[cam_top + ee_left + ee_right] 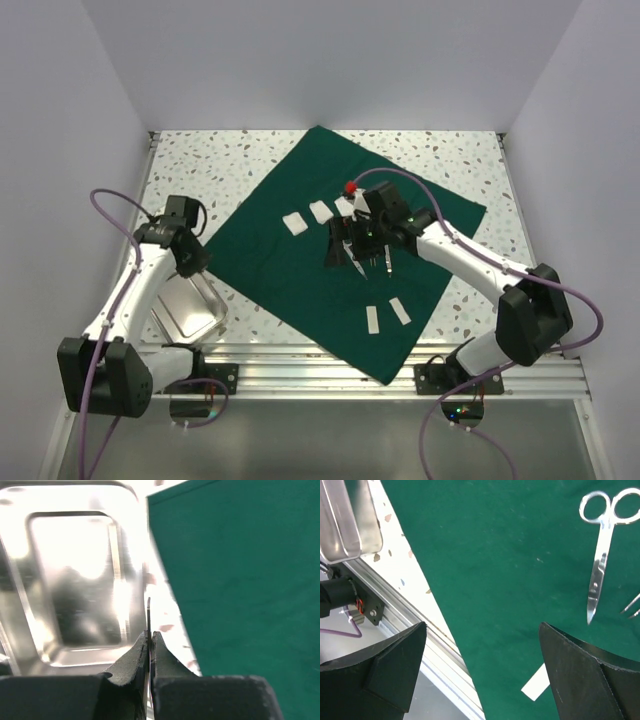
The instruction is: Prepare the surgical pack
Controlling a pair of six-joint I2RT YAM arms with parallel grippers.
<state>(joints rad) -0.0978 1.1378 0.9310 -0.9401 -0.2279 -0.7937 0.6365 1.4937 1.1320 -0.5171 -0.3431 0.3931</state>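
Lying spread open and flat on the speckled table (200, 165), the dark green drape (300, 270) sits turned like a diamond, one corner toward the back wall and one over the aluminium rail (330, 358) at the near edge. It is not wrapped around anything.

Three white pads (320, 211) lie in a row on its upper middle, and two more pads (386, 315) lie side by side near its near corner. A small cluster of steel instruments (372, 262) rests close to the centre of the cloth. The right wrist view shows scissors (600, 555) lying flat on the green, rings away from the camera, with the thin tips of a second tool (631, 605) just beside them at the frame edge.

The right gripper (345, 245) hangs over that cluster with its fingers (395, 665) spread wide apart and nothing between them.

Off the cloth, just beside its lower-left edge, is the steel tray (190, 305), bare and shiny. The left gripper (192, 262) is at the tray's far end. In its wrist view the left gripper's (150, 636) black fingers are pressed together on a thin instrument, with the tray's hollow (75, 580) to one side and the drape's edge to the other.
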